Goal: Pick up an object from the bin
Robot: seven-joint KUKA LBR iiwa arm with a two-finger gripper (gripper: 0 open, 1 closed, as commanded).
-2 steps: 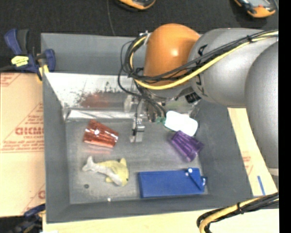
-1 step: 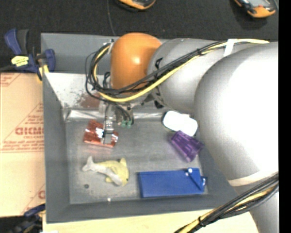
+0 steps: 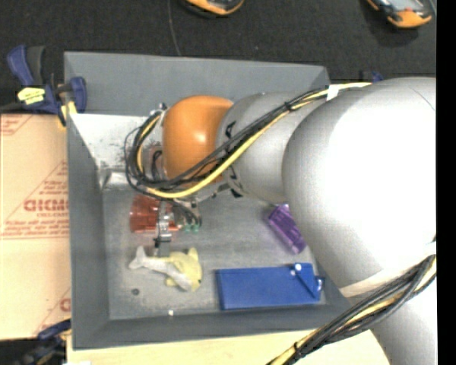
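One arm extended deep into the grey bin (image 3: 87, 219), gripper (image 3: 164, 230) low among the things at its left.

The silver arm (image 3: 342, 181) is stretched in from the right across the bin, with its orange wrist cover (image 3: 191, 131) turned toward the far left corner and looped by black and yellow cables (image 3: 213, 162). The gripper is pointed down at the floor beneath that cover, and whether it is apart or together cannot be told. It is placed just beside the right edge of a red translucent piece (image 3: 143, 215) in the left-middle of the bin, whose long axis cannot be made out. A pale white-and-yellow toy figure (image 3: 171, 268) is laid just nearer the front, its long axis running left to right and its white end pointed left. A flat blue box (image 3: 262, 287) is set along the near wall, and a purple block (image 3: 286, 228) is seen to the right, well apart from the gripper.
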